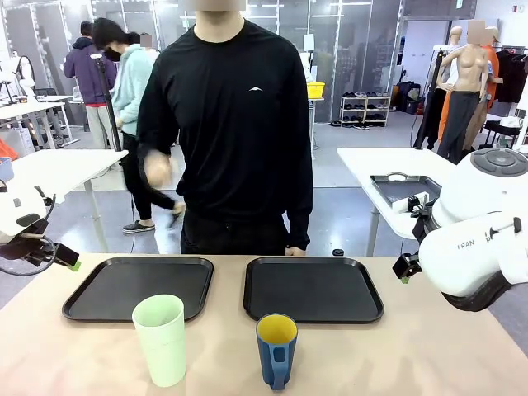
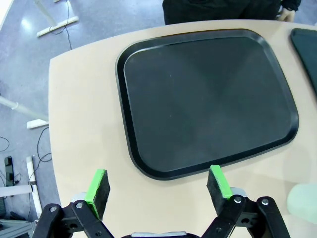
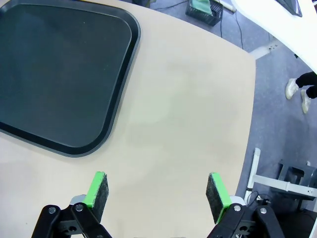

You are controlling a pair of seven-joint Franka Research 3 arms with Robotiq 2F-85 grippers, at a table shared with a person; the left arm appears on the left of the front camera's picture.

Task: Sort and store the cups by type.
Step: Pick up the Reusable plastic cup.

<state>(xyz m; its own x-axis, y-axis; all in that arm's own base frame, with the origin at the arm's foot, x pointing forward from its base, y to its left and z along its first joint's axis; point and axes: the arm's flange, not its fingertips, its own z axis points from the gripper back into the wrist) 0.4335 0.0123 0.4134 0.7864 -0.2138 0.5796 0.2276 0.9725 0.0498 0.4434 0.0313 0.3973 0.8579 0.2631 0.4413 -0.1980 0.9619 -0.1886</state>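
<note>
- Starting the sort: tumbler stands on worktop before left tray, mug before right tray, both untouched.
- Left gripper and right gripper both spread, holding nothing.
- Suggest: grip tumbler mid-wall, lightly; take mug across body, clear of handle.

You look across a pale desk at a person in a black long-sleeved top who stands at its far side, one hand at the desk's edge. Two black trays lie side by side, the left tray and the right tray. Nearer you stand an upright mint-green tumbler and a dark blue mug, yellow inside, with its handle toward you. The left gripper hangs at the left edge and the right gripper at the right, both well apart from the cups.
</note>
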